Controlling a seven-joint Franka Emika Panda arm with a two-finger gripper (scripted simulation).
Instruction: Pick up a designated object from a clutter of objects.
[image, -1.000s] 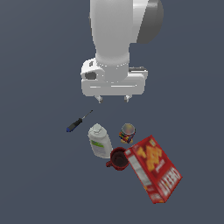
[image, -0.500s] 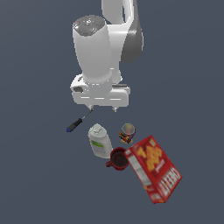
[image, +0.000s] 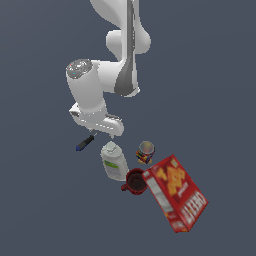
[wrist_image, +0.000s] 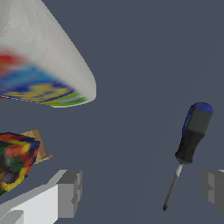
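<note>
Pincer (image: 101, 133) now lower, over screwdriver (image: 85, 143)

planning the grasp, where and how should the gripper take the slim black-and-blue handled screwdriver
Probably the thick black-and-blue handle of the screwdriver, not the thin dark shaft. It lies flat and apart from the white bottle, so come straight down from above with the open gripper closing across the handle's width.

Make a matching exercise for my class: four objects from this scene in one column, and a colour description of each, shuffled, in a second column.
Objects:
1. screwdriver
2. bottle
3. mug
4. cracker box

Descriptions:
A. dark red
B. white
C. bright red with yellow print
D. black and blue handle

Pairs: 1-D, 2-B, 3-A, 4-C
</note>
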